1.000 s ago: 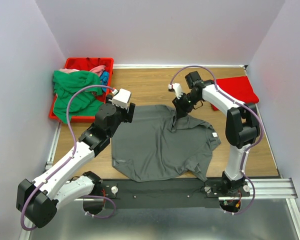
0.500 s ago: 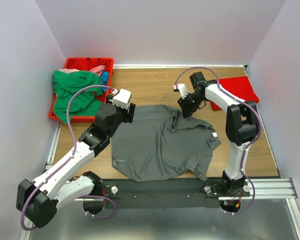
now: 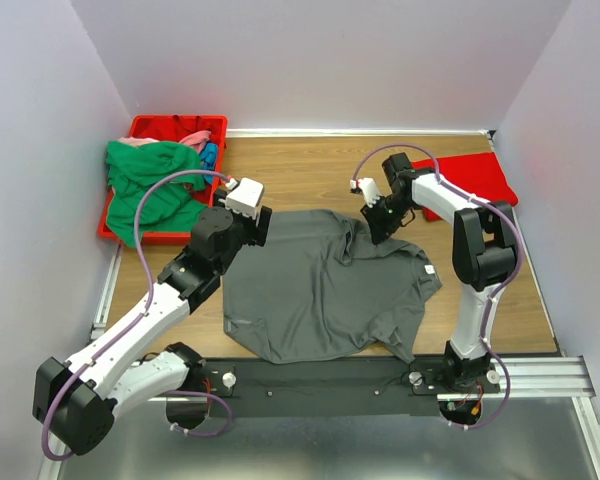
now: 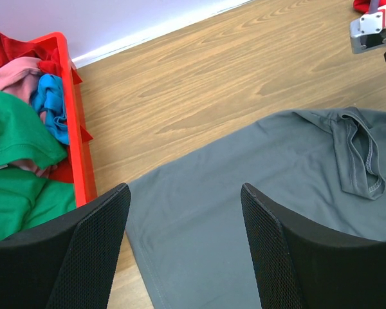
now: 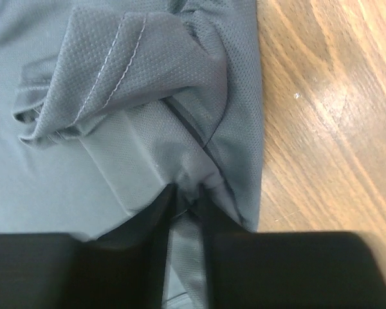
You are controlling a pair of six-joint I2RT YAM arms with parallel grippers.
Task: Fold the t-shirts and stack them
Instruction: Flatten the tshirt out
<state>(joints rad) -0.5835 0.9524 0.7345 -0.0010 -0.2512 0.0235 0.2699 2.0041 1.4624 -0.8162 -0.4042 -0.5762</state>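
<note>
A dark grey t-shirt (image 3: 325, 285) lies spread on the wooden table, rumpled near its far edge. My right gripper (image 3: 379, 227) is shut on a pinch of that shirt's far edge (image 5: 186, 193), close to the bunched sleeve (image 5: 109, 77). My left gripper (image 3: 248, 228) is open and empty, hovering over the shirt's far left corner (image 4: 180, 219). A folded bright red t-shirt (image 3: 475, 180) lies at the far right. Green (image 3: 150, 185), pink (image 3: 195, 140) and blue (image 3: 210, 155) t-shirts are heaped in the bin.
The red plastic bin (image 3: 175, 125) stands at the far left by the wall, and its rim shows in the left wrist view (image 4: 77, 135). Pale walls close in the table on three sides. A black rail (image 3: 330, 375) runs along the near edge.
My right gripper has moved right and slightly toward the near side, closing on the far edge of the grey shirt. The left arm has not moved.
</note>
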